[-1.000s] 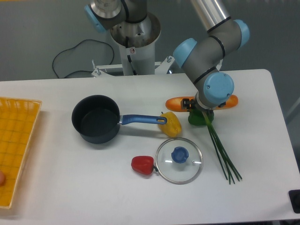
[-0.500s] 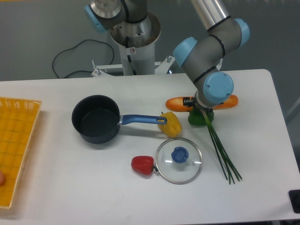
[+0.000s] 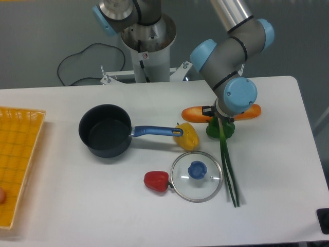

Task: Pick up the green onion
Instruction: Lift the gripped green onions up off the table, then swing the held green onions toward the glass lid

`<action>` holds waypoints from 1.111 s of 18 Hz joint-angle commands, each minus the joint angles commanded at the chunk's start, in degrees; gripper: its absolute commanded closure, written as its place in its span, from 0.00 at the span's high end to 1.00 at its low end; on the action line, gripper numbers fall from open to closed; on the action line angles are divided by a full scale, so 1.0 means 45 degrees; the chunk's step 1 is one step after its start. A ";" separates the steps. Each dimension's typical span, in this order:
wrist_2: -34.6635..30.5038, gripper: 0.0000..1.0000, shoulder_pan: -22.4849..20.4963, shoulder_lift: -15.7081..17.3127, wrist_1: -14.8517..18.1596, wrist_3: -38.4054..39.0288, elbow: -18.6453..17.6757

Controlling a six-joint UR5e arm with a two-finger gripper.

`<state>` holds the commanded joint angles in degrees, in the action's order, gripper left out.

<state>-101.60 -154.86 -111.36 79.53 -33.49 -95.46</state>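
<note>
The gripper (image 3: 222,121) is mostly hidden under the arm's blue cap, so can't tell if it's pinching or spread. The green onion (image 3: 228,167) hangs from right under it, top end at the gripper, thin stalks running down past the glass lid (image 3: 196,176), just right of it. A green pepper (image 3: 214,130) sits behind the top end, next to an orange carrot (image 3: 197,114)

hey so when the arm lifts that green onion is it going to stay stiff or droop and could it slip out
The green onion is a bunch of long, very thin stalks held only near one end, so the free end will probably droop and swing. Such smooth, narrow stalks might slide or separate. It looks light. The end effector is hidden behind the wrist.
</note>
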 joint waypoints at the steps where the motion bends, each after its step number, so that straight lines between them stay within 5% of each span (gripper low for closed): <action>1: 0.0000 0.18 0.0000 0.0000 0.0253 0.0000 0.0253; 7: -0.0078 0.18 0.0097 0.0273 0.1759 -0.0156 0.1661; 20: 0.0117 0.18 0.1249 0.0273 0.0705 -0.4743 0.2424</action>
<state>-101.08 -149.24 -110.13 82.71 -54.83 -84.55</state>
